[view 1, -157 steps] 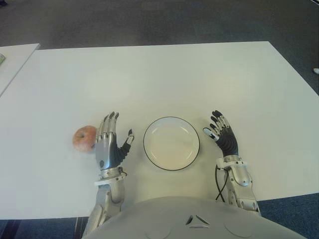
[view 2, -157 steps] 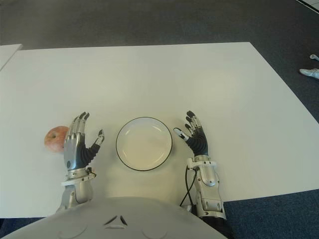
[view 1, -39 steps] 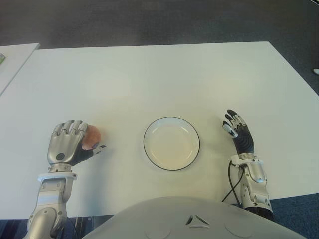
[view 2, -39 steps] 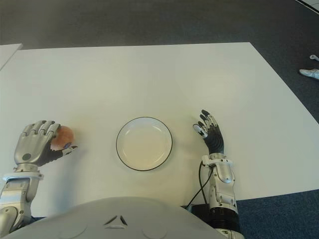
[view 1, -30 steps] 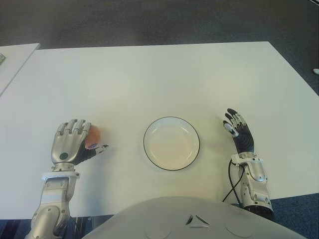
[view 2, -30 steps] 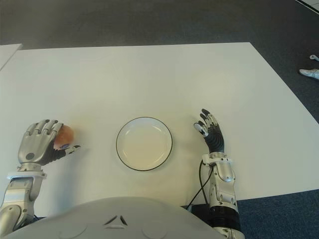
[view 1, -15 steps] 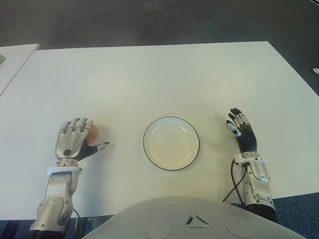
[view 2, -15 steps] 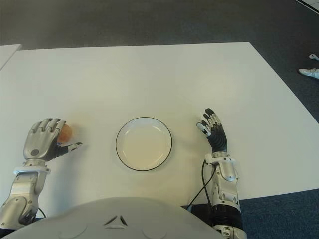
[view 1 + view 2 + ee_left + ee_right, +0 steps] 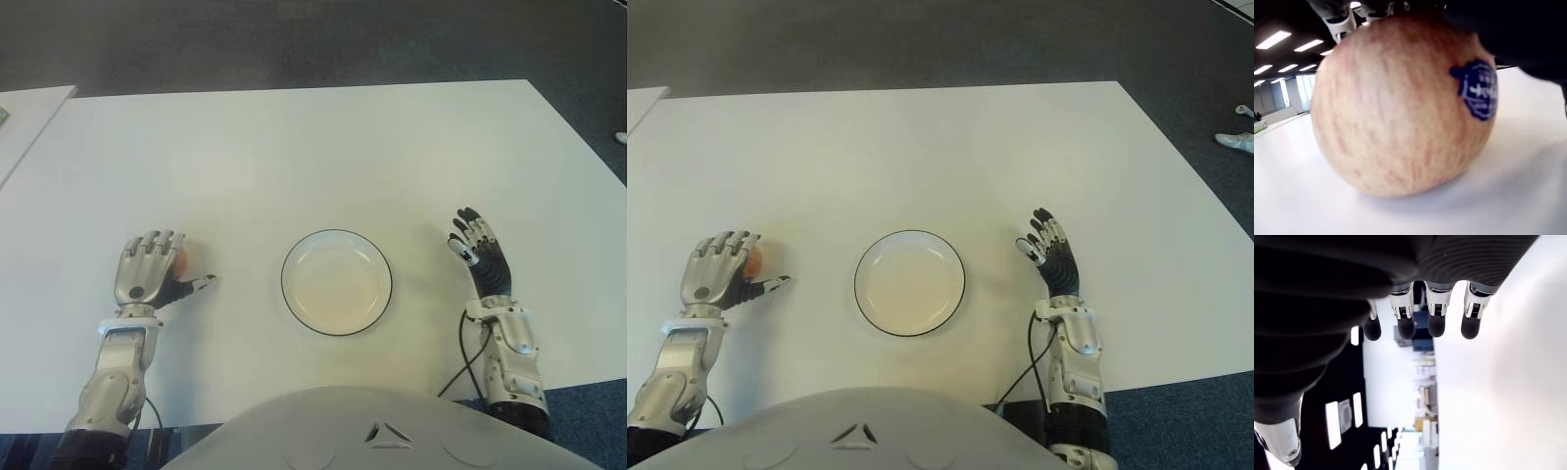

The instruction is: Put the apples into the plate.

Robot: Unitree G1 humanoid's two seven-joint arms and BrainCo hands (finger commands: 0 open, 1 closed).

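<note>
Apple, round and red-yellow [image 9: 1400, 105], sits on the white tabletop [image 9: 313, 157] at nine o'clock of the empty white round plate [image 9: 336, 282], not yet grasped by left hand [image 9: 147, 271] fingers. Right hand [image 9: 482, 262], fingers relaxed, shows at three o'clock. Transfer remains.

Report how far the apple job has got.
Done: nothing yet; the plate holds no fruit. In hand: the left hand is cupped over the apple, which sits on the table. Left: lift it and carry it to the plate. The right hand shows open beside the plate.
</note>
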